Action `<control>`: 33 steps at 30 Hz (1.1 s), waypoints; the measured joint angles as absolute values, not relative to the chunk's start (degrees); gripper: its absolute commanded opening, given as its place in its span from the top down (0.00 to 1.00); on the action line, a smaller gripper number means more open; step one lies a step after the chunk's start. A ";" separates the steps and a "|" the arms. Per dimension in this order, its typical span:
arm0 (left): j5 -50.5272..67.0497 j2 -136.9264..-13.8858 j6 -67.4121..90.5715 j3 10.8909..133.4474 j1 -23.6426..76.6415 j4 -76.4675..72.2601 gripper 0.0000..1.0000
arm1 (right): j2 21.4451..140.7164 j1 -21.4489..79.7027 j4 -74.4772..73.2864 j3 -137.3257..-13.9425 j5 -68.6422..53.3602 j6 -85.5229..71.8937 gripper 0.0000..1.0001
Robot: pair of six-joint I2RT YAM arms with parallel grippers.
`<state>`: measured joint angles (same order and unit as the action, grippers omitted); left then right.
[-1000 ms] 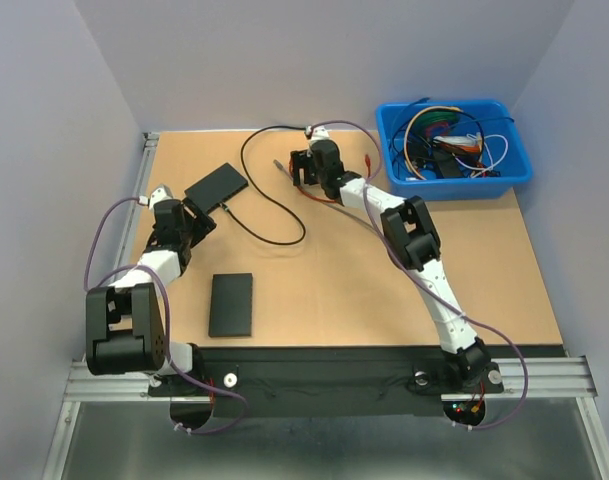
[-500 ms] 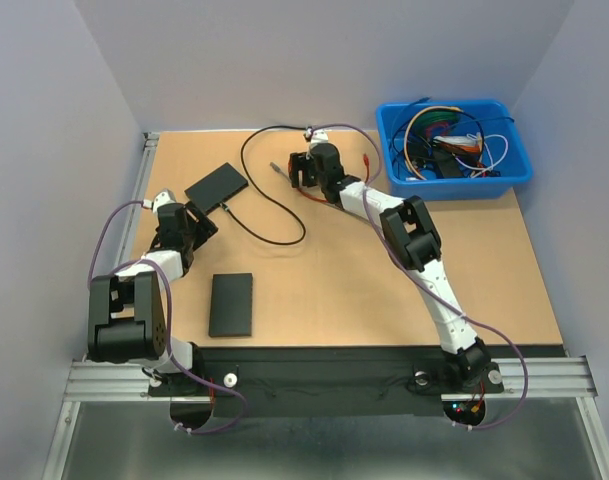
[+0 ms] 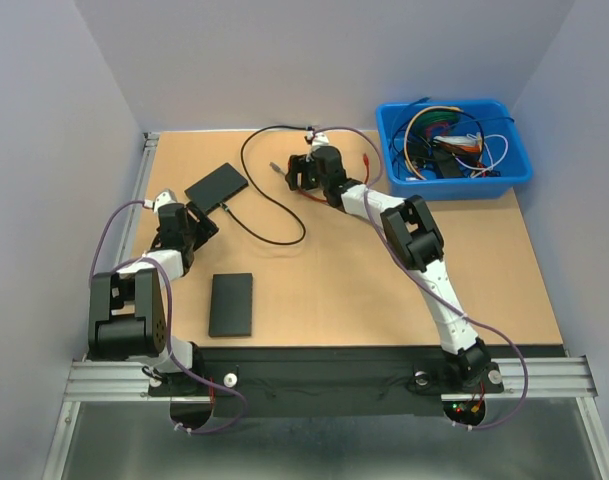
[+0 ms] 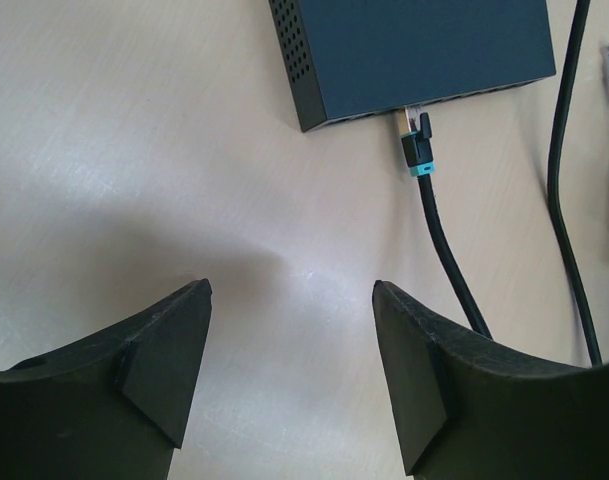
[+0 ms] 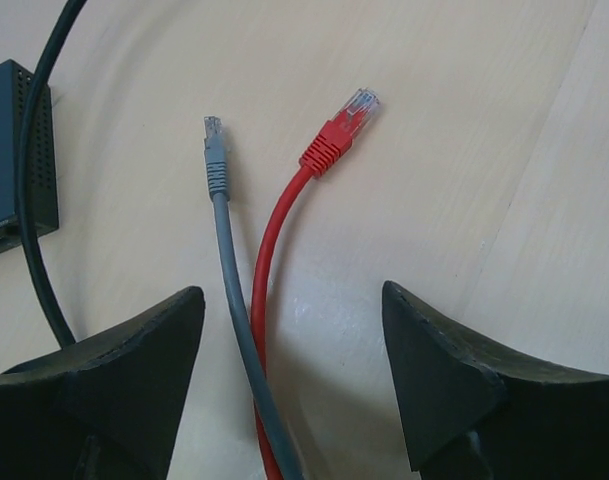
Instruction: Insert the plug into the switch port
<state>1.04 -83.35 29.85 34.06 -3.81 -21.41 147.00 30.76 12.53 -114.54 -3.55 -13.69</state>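
Note:
The black switch [image 3: 216,185] lies at the table's back left. A black plug with a teal band [image 4: 417,143] sits in one port on its near side, and its black cable [image 3: 252,228] loops across the table. My left gripper [image 4: 289,295] is open over bare table just short of the switch [image 4: 414,45]. My right gripper [image 5: 291,295] is open too, low over a loose grey plug [image 5: 215,150] and a loose red plug [image 5: 339,132]. Both their cables run between its fingers, untouched. In the top view the right gripper [image 3: 292,172] is right of the switch.
A second flat black box [image 3: 231,304] lies near the front left. A blue bin [image 3: 514,165] full of tangled cables stands at the back right. The black cable [image 5: 34,200] passes left of the right gripper, beside the switch's end [image 5: 14,150].
The right gripper has crept slightly left towards the grey and red plugs. The left arm's elbow has shifted a little; its gripper stays open near the switch.

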 measured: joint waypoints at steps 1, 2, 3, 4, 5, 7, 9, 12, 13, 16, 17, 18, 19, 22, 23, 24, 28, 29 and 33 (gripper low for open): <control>1.08 -83.61 29.85 34.06 -3.81 -21.45 0.24 | 146.69 30.76 13.26 -113.71 -3.90 -13.72 0.25; 1.15 -83.94 29.82 34.06 -3.81 -21.45 0.24 | 146.23 30.76 14.20 -112.53 -4.23 -13.67 0.28; 1.23 -84.16 29.82 34.06 -3.81 -21.45 0.24 | 145.88 30.76 14.72 -111.70 -4.43 -13.61 0.30; 1.26 -84.36 29.82 34.06 -3.81 -21.45 0.24 | 145.77 30.79 14.90 -111.53 -4.56 -13.45 0.32; 1.30 -84.51 29.82 34.06 -3.81 -21.43 0.24 | 145.77 30.79 15.00 -111.53 -4.62 -13.32 0.36; 1.30 -84.64 29.82 34.06 -3.79 -21.43 0.24 | 145.77 30.89 15.05 -111.53 -4.67 -12.95 0.41; 1.30 -84.71 29.82 34.06 -3.79 -21.45 0.24 | 145.77 31.09 15.05 -111.53 -4.58 -12.58 0.51; 1.28 -85.06 29.80 34.06 -3.77 -21.45 0.24 | 145.77 31.55 15.03 -111.53 -4.54 -11.99 0.67; 1.28 -85.23 29.80 34.06 -3.75 -21.43 0.24 | 145.77 31.68 15.07 -111.53 -4.51 -11.92 0.70; 1.30 -85.47 29.78 34.06 -3.68 -21.34 0.24 | 145.77 31.97 15.05 -111.53 -4.51 -11.81 0.80; 1.32 -85.47 29.76 34.09 -3.68 -21.39 0.24 | 145.77 31.99 15.03 -111.53 -4.51 -11.75 0.86; 1.32 -85.47 29.74 34.09 -3.66 -21.37 0.24 | 145.77 31.99 15.05 -111.53 -4.51 -11.77 0.89; 1.32 -85.49 29.65 34.09 -3.57 -21.37 0.24 | 145.77 32.01 15.05 -111.53 -4.51 -11.70 0.91; 1.32 -85.60 29.56 34.09 -3.53 -21.37 0.24 | 145.77 32.01 15.05 -111.50 -4.51 -11.44 0.99; 1.32 -85.67 29.52 34.09 -3.49 -21.37 0.24 | 145.77 32.01 15.05 -111.44 -4.51 -11.42 1.00; 1.32 -85.76 29.47 34.09 -3.46 -21.37 0.24 | 145.62 32.01 15.14 -111.09 -4.36 -11.16 1.00; 1.43 -86.11 29.36 34.11 -3.46 -21.34 0.24 | 142.98 32.01 15.11 -107.00 -3.38 -9.74 1.00; 1.45 -86.19 29.34 34.11 -3.46 -21.32 0.24 | 141.40 32.01 14.85 -105.30 -2.94 -9.08 1.00; 1.50 -86.19 29.32 34.11 -3.46 -21.21 0.24 | 133.34 32.01 15.05 -98.10 -0.69 -6.66 1.00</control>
